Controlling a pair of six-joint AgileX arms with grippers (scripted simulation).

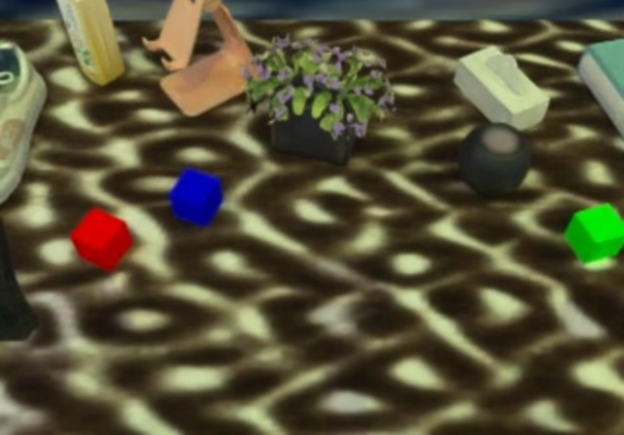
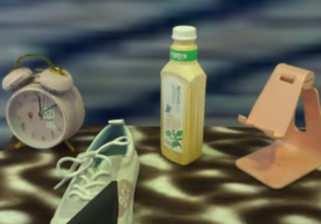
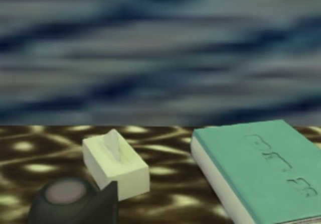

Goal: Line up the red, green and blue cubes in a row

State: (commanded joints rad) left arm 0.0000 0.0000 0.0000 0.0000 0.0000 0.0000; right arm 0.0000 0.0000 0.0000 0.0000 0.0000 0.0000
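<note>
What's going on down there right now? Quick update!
Neither gripper clearly in view. Red cube and blue cube close together at left, green cube far right; no row yet. Dark ball sits behind the open middle.

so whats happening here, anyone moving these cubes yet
Nothing is being handled yet. The red cube and blue cube sit close together on the table's left, while the green cube lies alone far right, so no row exists. Neither gripper shows in the top view; only a dark sliver of arm at the left edge.
</note>
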